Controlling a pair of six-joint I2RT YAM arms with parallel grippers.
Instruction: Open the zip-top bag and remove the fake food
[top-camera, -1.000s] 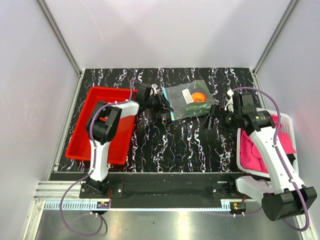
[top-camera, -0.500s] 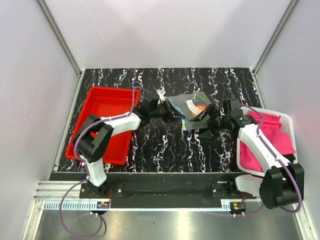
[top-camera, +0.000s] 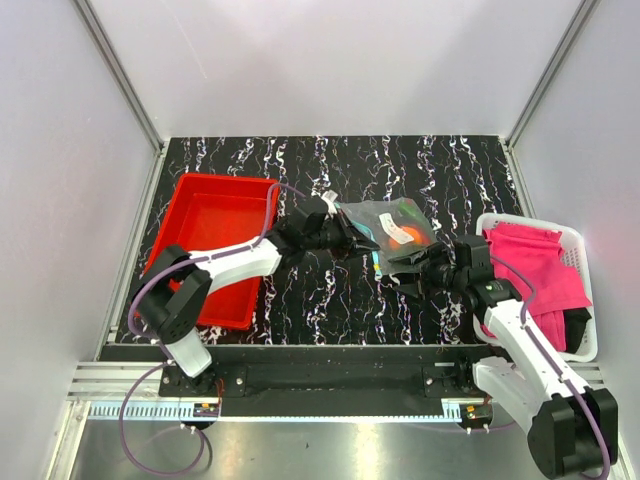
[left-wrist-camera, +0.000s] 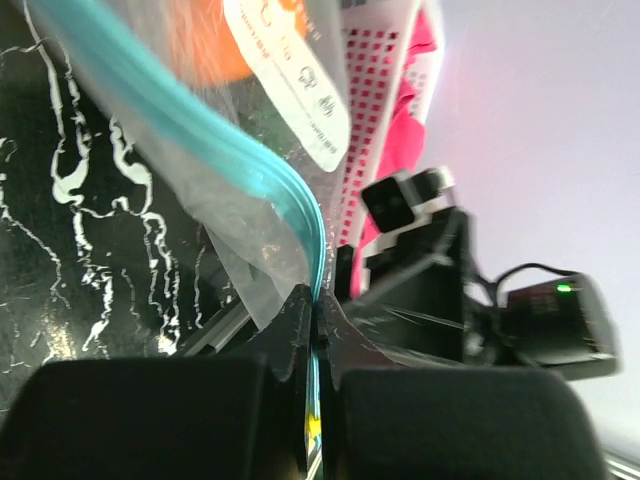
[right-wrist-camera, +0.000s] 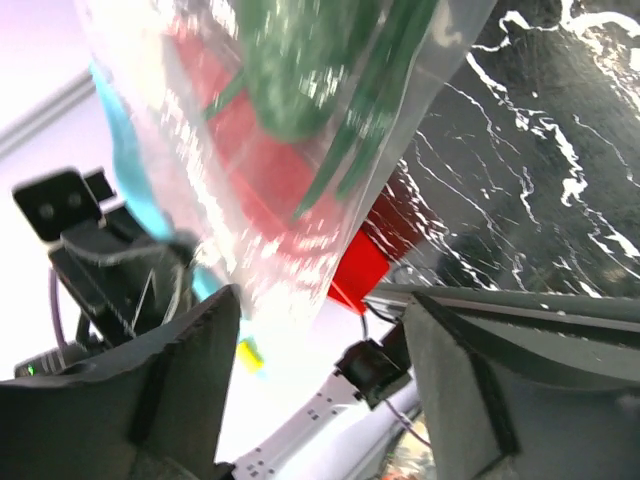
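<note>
Left pincer (left-wrist-camera: 314, 318) pinches the zip-top bag (top-camera: 392, 222) at its teal zip strip (left-wrist-camera: 190, 135). We see the right pincer (top-camera: 402, 272) spread wide at the bag's near edge. Bag mid-worktop (top-camera: 330, 300), fake food (left-wrist-camera: 195, 50) inside.

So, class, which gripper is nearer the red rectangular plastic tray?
Left. The left gripper sits just right of the red tray, pinching the clear zip-top bag; the right gripper is farther right, open by the bag's near edge.
</note>
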